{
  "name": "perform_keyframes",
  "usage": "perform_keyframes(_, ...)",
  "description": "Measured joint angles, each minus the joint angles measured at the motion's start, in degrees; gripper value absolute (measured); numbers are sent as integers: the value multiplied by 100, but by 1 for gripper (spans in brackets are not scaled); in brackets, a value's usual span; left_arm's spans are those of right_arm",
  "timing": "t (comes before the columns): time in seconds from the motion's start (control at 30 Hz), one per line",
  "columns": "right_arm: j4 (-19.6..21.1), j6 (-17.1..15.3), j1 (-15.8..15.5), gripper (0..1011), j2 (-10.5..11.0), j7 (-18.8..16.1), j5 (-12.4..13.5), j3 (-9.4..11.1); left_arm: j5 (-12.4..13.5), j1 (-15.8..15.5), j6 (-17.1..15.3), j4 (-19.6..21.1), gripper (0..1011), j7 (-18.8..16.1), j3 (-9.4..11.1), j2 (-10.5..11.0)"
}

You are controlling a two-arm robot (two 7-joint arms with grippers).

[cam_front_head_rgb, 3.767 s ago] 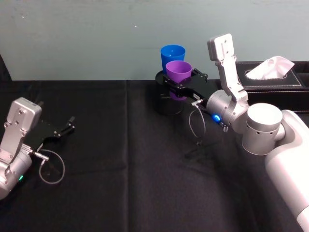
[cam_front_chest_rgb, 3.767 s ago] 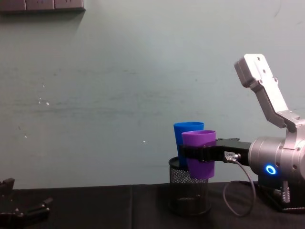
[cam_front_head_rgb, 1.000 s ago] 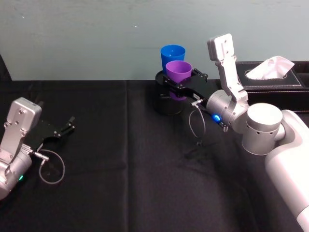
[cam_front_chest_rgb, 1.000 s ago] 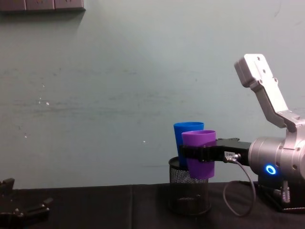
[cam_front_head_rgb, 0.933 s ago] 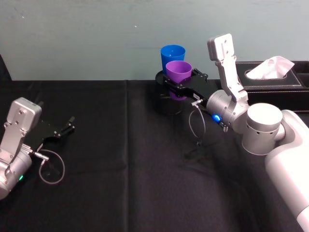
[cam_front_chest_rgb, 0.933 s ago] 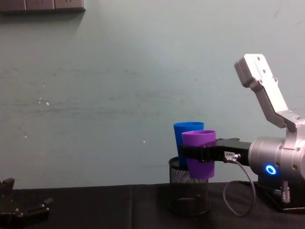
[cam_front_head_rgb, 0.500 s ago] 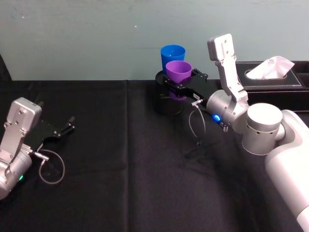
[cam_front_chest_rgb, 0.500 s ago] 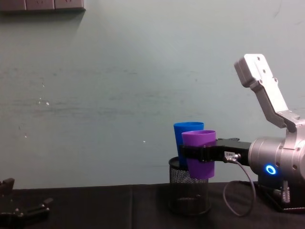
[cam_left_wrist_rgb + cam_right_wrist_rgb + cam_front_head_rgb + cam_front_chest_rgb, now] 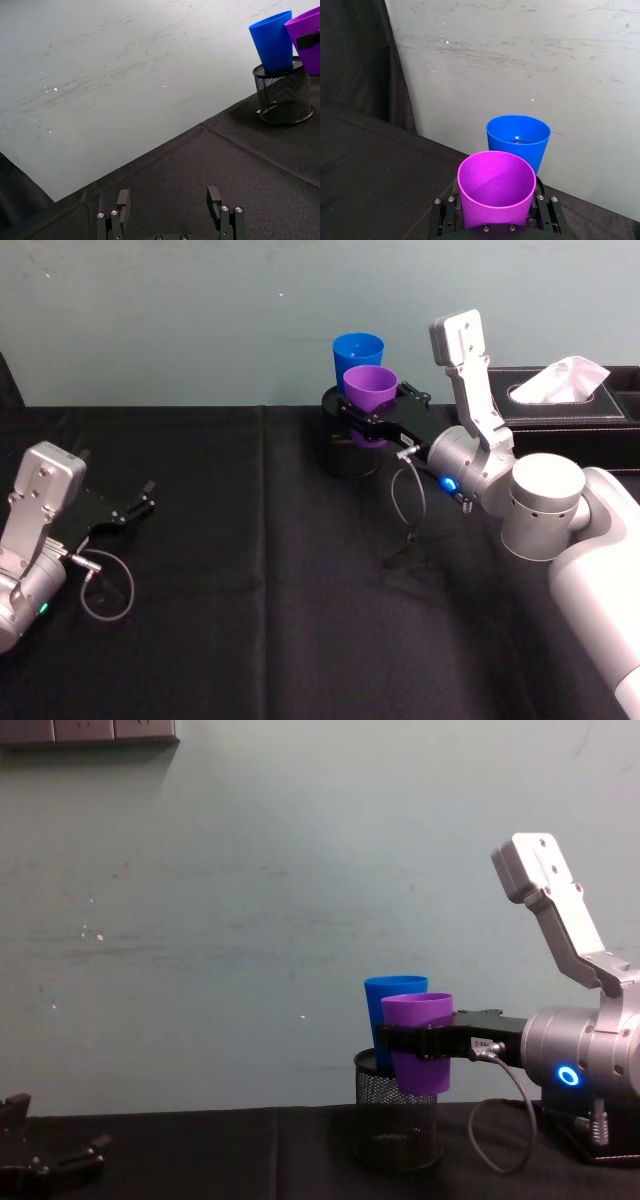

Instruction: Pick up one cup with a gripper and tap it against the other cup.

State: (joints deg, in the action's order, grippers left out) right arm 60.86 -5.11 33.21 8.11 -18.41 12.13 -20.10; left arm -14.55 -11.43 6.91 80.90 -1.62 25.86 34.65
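The purple cup (image 9: 370,388) stands upright in the right hand (image 9: 376,406), whose jaws are clamped on its sides, lifted above the black worktop (image 9: 250,590). Just beyond the hand, the blue cup (image 9: 358,350) stands on a black mesh holder (image 9: 398,1122). Whether the two cups touch cannot be told. Well apart, the left hand (image 9: 135,508) lies released on the worktop.

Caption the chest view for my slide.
Right gripper holds the purple cup aloft near the blue cup standing on a mesh holder; left gripper rests open, low left.
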Motion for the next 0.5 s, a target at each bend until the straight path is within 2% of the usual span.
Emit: perform_keyframes(0.5,0,0,0,728,0,0,0,0,0,0,0,0,1000,0,0,0)
